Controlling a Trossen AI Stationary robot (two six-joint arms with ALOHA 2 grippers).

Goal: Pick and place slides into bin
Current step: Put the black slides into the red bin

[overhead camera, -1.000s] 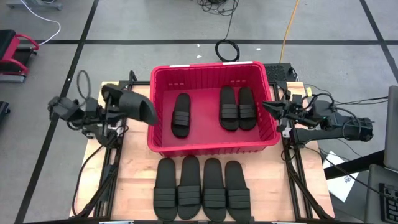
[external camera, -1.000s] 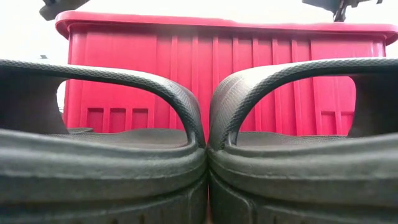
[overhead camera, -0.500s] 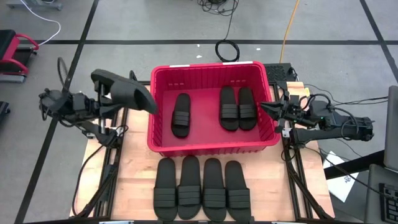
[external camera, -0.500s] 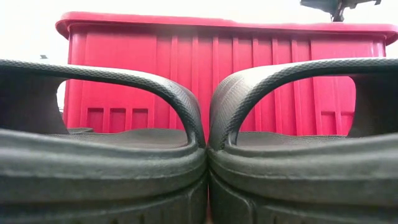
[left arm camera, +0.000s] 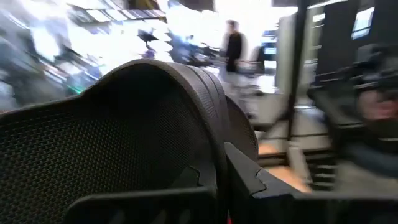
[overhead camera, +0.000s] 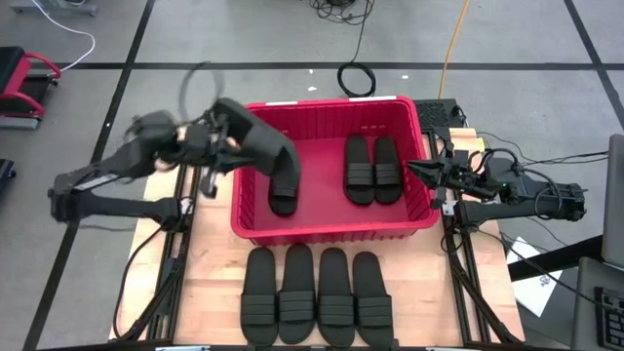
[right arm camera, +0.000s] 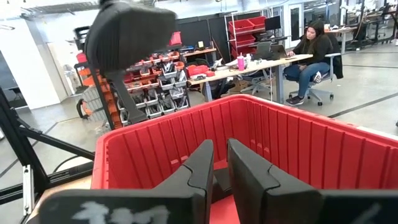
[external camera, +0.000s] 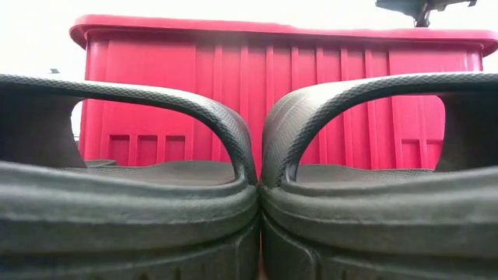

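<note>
My left gripper (overhead camera: 226,146): clamped on a slide sandal (overhead camera: 263,146), held above the red bin's (overhead camera: 331,226) left rim.
My right gripper (overhead camera: 414,168): at the bin's right rim, fingers nearly together, gripping nothing.
In bin: three slides.
In front of bin: four slides (overhead camera: 317,295) abreast.

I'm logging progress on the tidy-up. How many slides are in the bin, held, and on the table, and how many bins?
Slides in the bin: 3
Slide held by the left hand: 1
Slides on the table: 4
Bin: 1
Total: 9
</note>
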